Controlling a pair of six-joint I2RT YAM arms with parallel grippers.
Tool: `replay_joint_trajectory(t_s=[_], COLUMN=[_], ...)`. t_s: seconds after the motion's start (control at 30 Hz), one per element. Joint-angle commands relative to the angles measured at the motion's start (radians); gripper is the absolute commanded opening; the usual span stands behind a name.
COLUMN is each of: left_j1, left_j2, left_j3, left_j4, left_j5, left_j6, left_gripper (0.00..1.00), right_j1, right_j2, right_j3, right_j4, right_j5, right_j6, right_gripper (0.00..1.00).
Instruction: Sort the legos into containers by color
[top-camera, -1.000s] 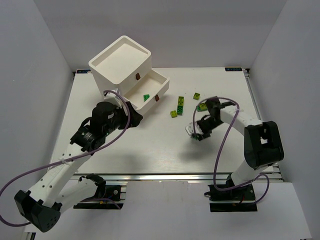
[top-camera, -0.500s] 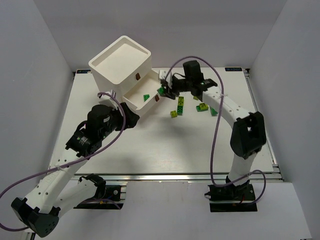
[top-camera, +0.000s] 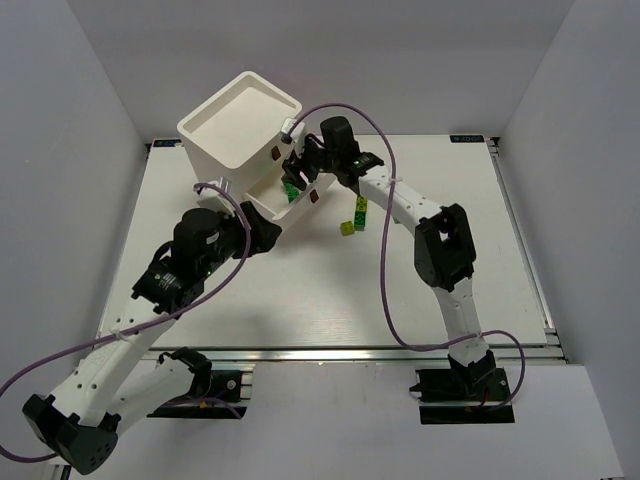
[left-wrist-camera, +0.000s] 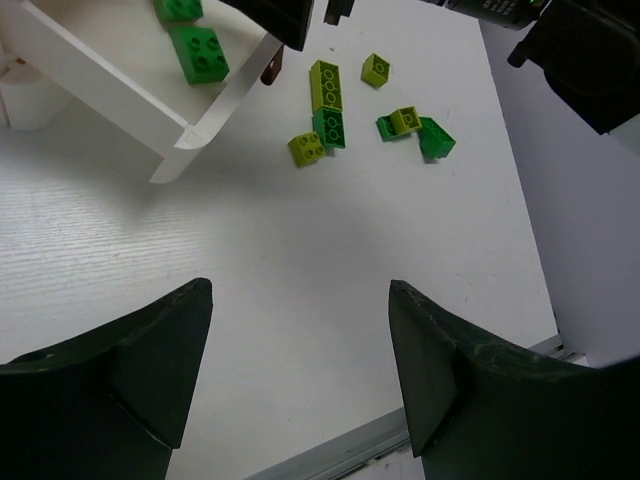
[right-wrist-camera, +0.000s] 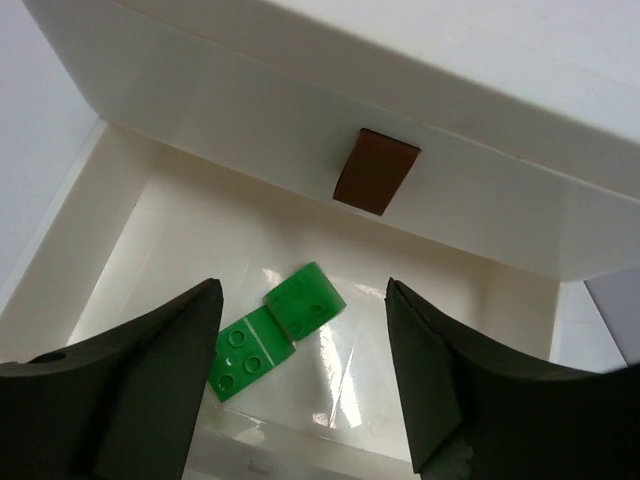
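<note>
Hovering over the open drawer holding two green legos, the right pincer gapes; the left pincer gapes too.

White table fills the middle of the overhead shot, faintly grained, with soft shadows lying across it. Along its near edge runs a silvery metal rail, side to side. Plain pale walls box it in: left wall, back wall, right wall. At the far right corner sits a small black label, its print too small to read.
</note>
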Motion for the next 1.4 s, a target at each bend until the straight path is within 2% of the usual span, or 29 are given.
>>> replay_joint_trajectory(t_s=[0.0,0.17,0.2,0.23,0.27,0.3,0.33,0.37,0.4,0.43,0.47,0.5,0.57,0.6,0.63,0.7,0.73,0.8,0.93,1.03,1.07,1.23,1.37], left_j1=[0.0,0.0,0.0,0.0,0.0,0.0,0.0,0.0,0.0,0.0,0.0,0.0,0.0,0.0,0.0,0.0,0.0,0.0,0.0,0.0,0.0,0.0,0.0], left_j2=[0.012,0.061,0.067,0.079,0.086,0.09,0.093,0.102,0.107,0.113,0.135,0.145,0.188,0.205,0.22,0.267,0.277,0.308,0.343,0.359,0.363,0.356,0.348], left_j3=[-0.012,-0.015,-0.018,-0.018,-0.018,-0.018,-0.021,-0.029,-0.033,-0.035,-0.035,-0.035,-0.021,-0.015,-0.006,0.017,0.023,0.034,0.046,0.056,0.057,0.051,0.042], left_j4=[0.074,0.14,0.152,0.165,0.177,0.198,0.214,0.247,0.264,0.283,0.31,0.321,0.346,0.346,0.346,0.343,0.344,0.355,0.366,0.369,0.369,0.361,0.355], left_j5=[0.042,0.061,0.099,0.104,0.108,0.11,0.111,0.114,0.122,0.139,0.148,0.165,0.217,0.234,0.251,0.28,0.288,0.306,0.337,0.351,0.355,0.357,0.355], left_j6=[-0.011,-0.011,-0.011,-0.009,-0.006,-0.008,-0.006,-0.008,-0.008,-0.006,-0.006,-0.005,0.009,0.014,0.024,0.034,0.041,0.046,0.052,0.054,0.051,0.049,0.046], left_gripper=[0.81,0.73,0.71,0.61,0.56,0.49,0.43,0.37,0.36,0.37,0.44,0.49,0.58,0.67,0.71,0.75,0.76,0.77,0.79,0.79,0.79,0.79,0.79], right_j1=[-0.017,-0.041,-0.046,-0.049,-0.054,-0.078,-0.087,-0.133,-0.15,-0.172,-0.246,-0.268,-0.354,-0.376,-0.394,-0.46,-0.477,-0.523,-0.572,-0.575,-0.577,-0.575,-0.575], right_j2=[-0.037,-0.127,-0.142,-0.179,-0.205,-0.225,-0.271,-0.293,-0.304,-0.319,-0.331,-0.346,-0.415,-0.429,-0.443,-0.449,-0.454,-0.445,-0.357,-0.298,-0.26,-0.172,-0.13], right_j3=[0.047,0.006,-0.003,-0.013,-0.029,-0.096,-0.13,-0.155,-0.17,-0.172,-0.18,-0.238,-0.311,-0.331,-0.344,-0.352,-0.382,-0.392,-0.365,-0.346,-0.323,-0.278,-0.258], right_j4=[0.052,0.084,0.089,0.092,0.097,0.141,0.178,0.173,0.144,0.111,-0.013,-0.049,-0.134,-0.182,-0.237,-0.382,-0.414,-0.504,-0.617,-0.65,-0.672,-0.696,-0.693], right_j5=[0.016,0.011,0.011,0.048,0.094,0.15,0.294,0.363,0.399,0.371,0.343,0.308,0.235,0.217,0.199,0.183,0.179,0.2,0.278,0.327,0.352,0.39,0.381], right_j6=[0.06,0.112,0.113,0.111,0.125,0.214,0.265,0.322,0.385,0.393,0.399,0.399,0.399,0.395,0.374,0.344,0.311,0.266,0.223,0.217,0.221,0.217,0.212], right_gripper=[0.73,0.79,0.81,0.85,0.86,0.77,0.41,0.25,0.14,0.02,0.01,0.03,0.16,0.26,0.5,0.65,0.77,0.88,0.89,0.82,0.76,0.7,0.69])
